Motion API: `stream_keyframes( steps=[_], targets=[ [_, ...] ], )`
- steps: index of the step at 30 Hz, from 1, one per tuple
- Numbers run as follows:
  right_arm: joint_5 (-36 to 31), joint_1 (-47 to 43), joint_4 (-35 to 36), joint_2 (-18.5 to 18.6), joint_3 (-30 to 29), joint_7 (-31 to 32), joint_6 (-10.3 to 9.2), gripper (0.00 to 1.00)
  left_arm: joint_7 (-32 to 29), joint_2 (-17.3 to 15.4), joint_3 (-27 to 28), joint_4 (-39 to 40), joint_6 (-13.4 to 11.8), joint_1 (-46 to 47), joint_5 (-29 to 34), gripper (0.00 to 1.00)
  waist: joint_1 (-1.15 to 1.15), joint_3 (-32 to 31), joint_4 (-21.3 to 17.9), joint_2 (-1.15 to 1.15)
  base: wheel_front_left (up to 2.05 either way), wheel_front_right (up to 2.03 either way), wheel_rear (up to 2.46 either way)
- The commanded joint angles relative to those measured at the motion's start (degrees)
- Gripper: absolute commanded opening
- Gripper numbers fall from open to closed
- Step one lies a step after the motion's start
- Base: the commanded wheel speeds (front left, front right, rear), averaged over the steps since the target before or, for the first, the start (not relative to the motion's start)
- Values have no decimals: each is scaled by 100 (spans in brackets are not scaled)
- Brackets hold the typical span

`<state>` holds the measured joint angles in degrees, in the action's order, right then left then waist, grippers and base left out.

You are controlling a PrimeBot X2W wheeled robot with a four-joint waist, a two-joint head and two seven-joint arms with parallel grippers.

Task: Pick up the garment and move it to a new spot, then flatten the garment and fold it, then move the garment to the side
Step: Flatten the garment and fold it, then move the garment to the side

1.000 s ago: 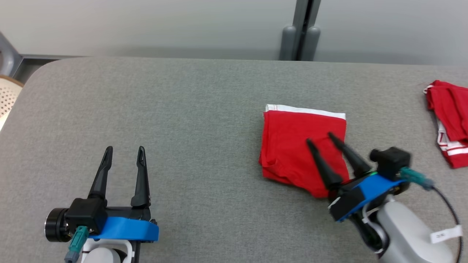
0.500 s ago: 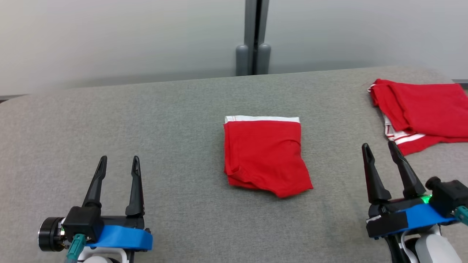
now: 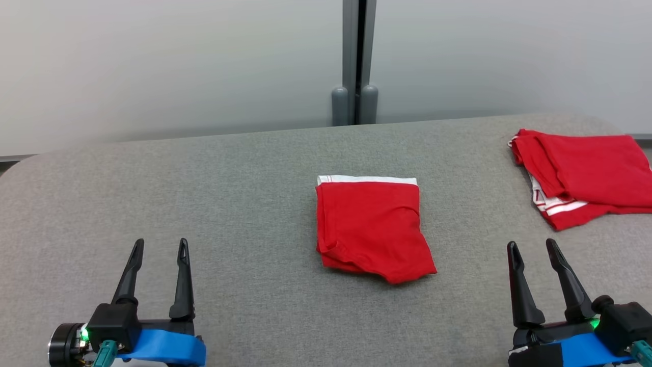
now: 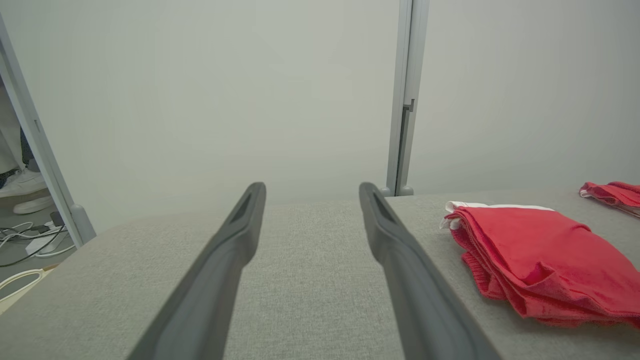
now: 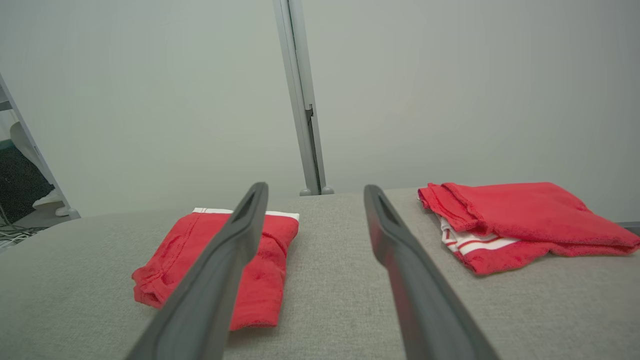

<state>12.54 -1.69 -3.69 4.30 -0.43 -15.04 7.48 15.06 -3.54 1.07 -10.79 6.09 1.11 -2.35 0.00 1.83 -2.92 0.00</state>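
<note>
A folded red garment (image 3: pixel 371 227) with a white waistband lies in the middle of the grey table (image 3: pixel 244 193); it also appears at the right of the left wrist view (image 4: pixel 540 255) and at the left of the right wrist view (image 5: pixel 220 265). My left gripper (image 3: pixel 159 247) stands open at the lower left, well apart from the garment, with nothing between its fingers. My right gripper (image 3: pixel 533 248) is open at the lower right, to the right of the garment and not touching it.
A second pile of folded red clothes with white stripes (image 3: pixel 580 173) lies at the table's far right (image 5: pixel 520 225). A pale wall with a grey post (image 3: pixel 355 61) stands behind the table. Cables lie on the floor (image 4: pixel 25 240) beyond the table's left end.
The right gripper has come off the folded garment and drawn back to the lower right, open. The head camera swung and tilted, so the garment now sits centred. Left gripper stayed open.
</note>
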Motion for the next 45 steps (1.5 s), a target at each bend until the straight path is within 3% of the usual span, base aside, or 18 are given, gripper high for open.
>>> stream_keyframes(
  steps=[1, 40, 45],
  targets=[
    [-37, -83, 45, -26, -10, -16, 2, 100, 15, -36, 23, 13, -21, -37, 21, 100, 0, -47, 58, 0, 0, 0, 0],
    [-199, -185, -327, -141, 2, 70, 3, 100, 15, -25, 111, -96, -134, -183, -27, 100, 0, -169, 312, 0, 0, 0, 0],
    [-245, 164, -412, -138, 11, 136, 3, 100, 15, -20, 86, -61, -127, -88, -42, 100, 0, -63, 340, 0, 0, 0, 0]
  ],
)
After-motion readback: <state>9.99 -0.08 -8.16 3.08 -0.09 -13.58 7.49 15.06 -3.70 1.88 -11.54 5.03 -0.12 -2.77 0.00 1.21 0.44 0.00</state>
